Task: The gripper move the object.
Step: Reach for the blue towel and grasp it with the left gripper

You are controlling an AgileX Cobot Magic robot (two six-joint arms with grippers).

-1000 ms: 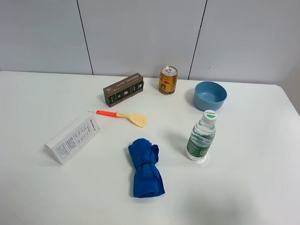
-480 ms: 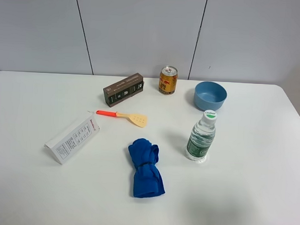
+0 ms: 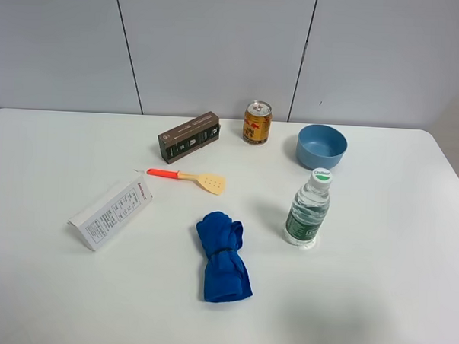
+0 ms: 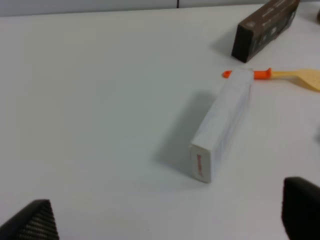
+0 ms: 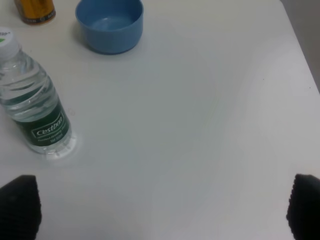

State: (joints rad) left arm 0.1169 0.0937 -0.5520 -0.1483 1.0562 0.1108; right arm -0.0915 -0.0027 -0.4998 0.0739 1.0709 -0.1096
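No arm shows in the high view. In the left wrist view my left gripper (image 4: 165, 220) is open and empty, its fingertips (image 4: 31, 224) wide apart, with a white carton (image 4: 222, 131) lying on the table ahead of it; the carton also shows in the high view (image 3: 111, 212). In the right wrist view my right gripper (image 5: 161, 207) is open and empty, fingertips (image 5: 304, 206) wide apart. A water bottle (image 5: 34, 112) stands upright off to one side of it, and it also shows in the high view (image 3: 308, 209). A rolled blue cloth (image 3: 223, 255) lies at the table's middle front.
A brown box (image 3: 189, 137), a gold can (image 3: 257, 122) and a blue bowl (image 3: 321, 146) stand along the back. An orange-handled spatula (image 3: 189, 178) lies between the brown box and the cloth. The white table (image 3: 391, 301) has bare surface at the front right.
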